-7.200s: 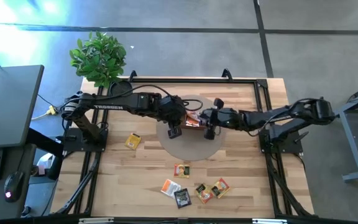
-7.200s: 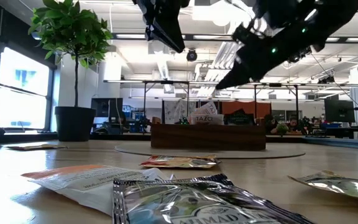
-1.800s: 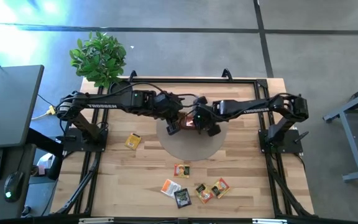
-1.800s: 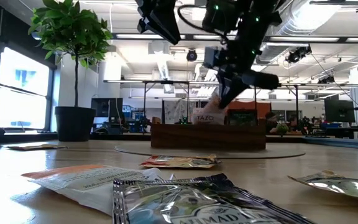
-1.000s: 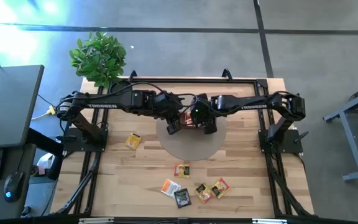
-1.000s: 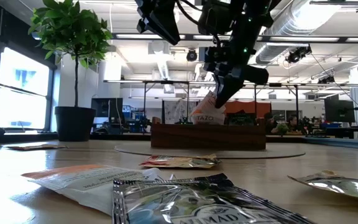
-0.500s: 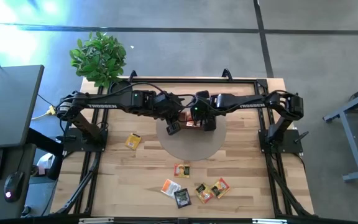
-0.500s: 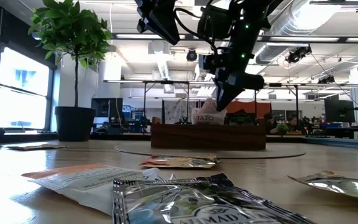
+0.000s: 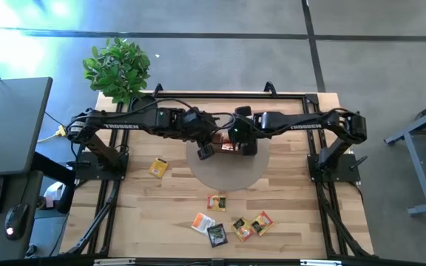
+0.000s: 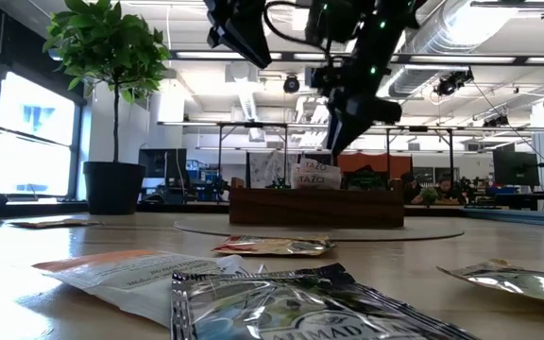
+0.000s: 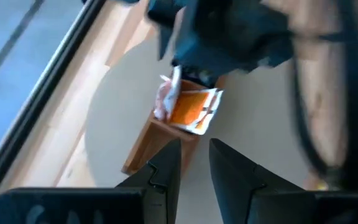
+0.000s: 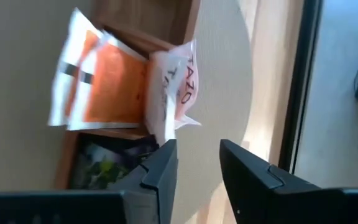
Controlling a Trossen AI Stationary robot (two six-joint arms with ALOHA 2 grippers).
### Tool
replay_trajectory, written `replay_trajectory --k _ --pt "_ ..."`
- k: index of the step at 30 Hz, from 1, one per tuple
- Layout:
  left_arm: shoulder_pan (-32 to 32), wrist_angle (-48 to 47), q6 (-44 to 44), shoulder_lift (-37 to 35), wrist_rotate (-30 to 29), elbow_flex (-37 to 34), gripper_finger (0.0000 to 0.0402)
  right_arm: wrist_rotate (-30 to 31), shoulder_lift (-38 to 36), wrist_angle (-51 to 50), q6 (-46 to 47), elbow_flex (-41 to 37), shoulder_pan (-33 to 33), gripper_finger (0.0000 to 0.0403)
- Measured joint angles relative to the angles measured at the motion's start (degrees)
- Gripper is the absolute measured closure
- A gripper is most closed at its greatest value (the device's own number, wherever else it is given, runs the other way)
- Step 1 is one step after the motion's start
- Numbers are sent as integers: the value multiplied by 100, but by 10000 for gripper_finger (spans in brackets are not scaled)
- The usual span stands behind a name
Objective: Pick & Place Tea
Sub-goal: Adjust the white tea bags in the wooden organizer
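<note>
The right claw (image 12: 194, 165), fingers spread, hangs over the tray (image 10: 316, 206); leaning tea packets (image 12: 114, 84) (loosely stacked) could tip out. The left claw (image 11: 194, 163), part-open and empty, waits beside.

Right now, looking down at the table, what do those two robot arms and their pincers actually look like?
Both are slim, black, jointed arms on black frame bases. The left arm carries white lettering along one segment and loops of black cable near its wrist. The right arm looks much the same, with a small green light near its wrist. The left gripper and right gripper each end in two flat, dark, blade-like fingers.
</note>
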Motion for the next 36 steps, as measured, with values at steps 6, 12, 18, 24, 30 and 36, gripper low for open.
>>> replay_trajectory --k 6,12,18,24,30,36 --pt "7 -453 -21 -341 -437 -2 318 -647 -610 -61 906 11 330 294" --pt "-63 -1422 -450 -797 -477 -11 318 -1865 -727 535 1413 -141 680 333" --pt "-498 -1335 -1162 -1545 -850 -948 318 -1836 -716 1751 1553 -1167 1082 397" --pt "-1084 223 -1837 -2398 -878 -2629 318 -1267 -718 3496 1856 -2255 1189 400" --pt "-1548 1607 -2345 -2671 -877 -3519 318 -1218 -553 4664 2135 -2865 1017 401" --pt "-1692 1654 -2467 -2670 -1086 -3543 318 -1035 -130 4624 2049 -2622 812 402"
